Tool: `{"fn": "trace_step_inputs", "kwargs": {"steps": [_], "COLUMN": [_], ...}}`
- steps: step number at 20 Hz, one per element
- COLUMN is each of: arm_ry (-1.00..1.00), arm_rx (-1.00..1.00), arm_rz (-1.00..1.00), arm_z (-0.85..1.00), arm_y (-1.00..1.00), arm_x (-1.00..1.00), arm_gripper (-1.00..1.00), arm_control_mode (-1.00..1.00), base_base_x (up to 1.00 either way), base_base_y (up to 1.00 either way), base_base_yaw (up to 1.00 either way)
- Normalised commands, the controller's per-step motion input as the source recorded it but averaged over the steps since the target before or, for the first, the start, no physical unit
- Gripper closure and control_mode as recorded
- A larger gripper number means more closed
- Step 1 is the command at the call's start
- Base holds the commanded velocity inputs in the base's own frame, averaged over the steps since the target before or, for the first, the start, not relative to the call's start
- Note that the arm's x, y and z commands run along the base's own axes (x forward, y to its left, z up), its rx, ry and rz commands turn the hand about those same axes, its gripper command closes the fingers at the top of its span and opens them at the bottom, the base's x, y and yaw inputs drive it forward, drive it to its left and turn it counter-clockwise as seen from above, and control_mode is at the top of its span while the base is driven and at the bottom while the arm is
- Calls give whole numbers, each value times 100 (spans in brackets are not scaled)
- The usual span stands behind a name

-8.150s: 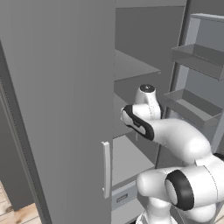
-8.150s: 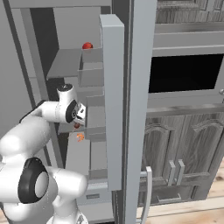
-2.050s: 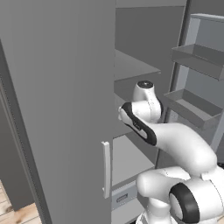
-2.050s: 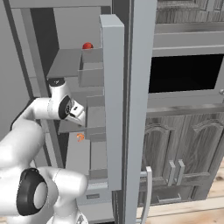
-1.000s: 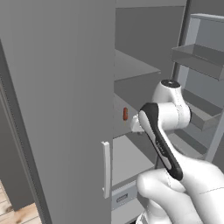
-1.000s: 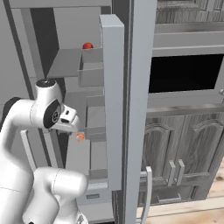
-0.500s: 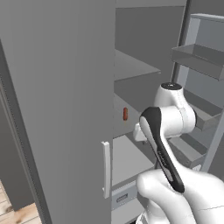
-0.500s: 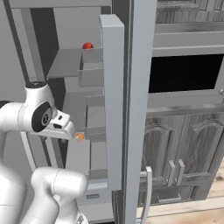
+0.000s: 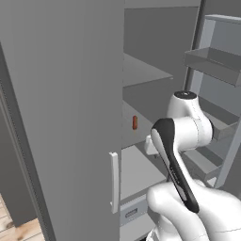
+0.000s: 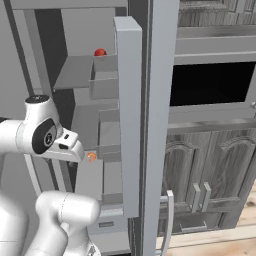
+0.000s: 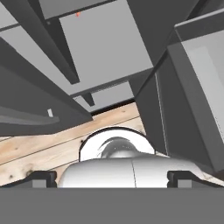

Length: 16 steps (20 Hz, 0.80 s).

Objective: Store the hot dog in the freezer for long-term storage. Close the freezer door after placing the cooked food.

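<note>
I've got the hot dog [image 9: 134, 122] sitting on a grey shelf inside the freezer [image 9: 141, 70], a small red-orange stick near the shelf's left edge; from the right base camera it is hidden, and in the hand camera it is out of sight too. It lies where it lay two seconds ago. What's changed is the arm: back then the wrist was tucked close in front of the shelf, and now it has drawn back, away from the hot dog. The gripper [image 11: 112, 175] is spread as wide as it goes, and I see nothing between the fingertips [image 11: 41, 176], only wooden floor [image 11: 39, 148] and my own base below. The freezer door [image 10: 129, 115] stands open on the right, its inner bins [image 9: 214, 59] facing the compartment, same as before. Higher up, a red ball [image 10: 100, 52] rests on an upper shelf. To the far right, the black oven window [image 10: 210, 82] sits above wooden cabinet doors [image 10: 210, 170].
</note>
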Motion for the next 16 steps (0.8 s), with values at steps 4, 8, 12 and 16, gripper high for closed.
{"fn": "trace_step_inputs", "kwargs": {"steps": [4, 8, 12, 16], "arm_ry": [1, 1, -4, -5], "arm_rx": [0, 0, 0, 1], "arm_rz": [0, 0, 0, 1], "arm_z": [14, 13, 11, 2], "arm_y": [-5, -2, -7, -17], "arm_x": [-5, -20, -26, -46], "arm_gripper": [-100, -100, -100, -100], "arm_control_mode": [-100, -100, -100, -100], "base_base_x": [0, 0, 0, 0], "base_base_y": [0, 0, 0, 0], "base_base_yaw": [0, 0, 0, 0]}}
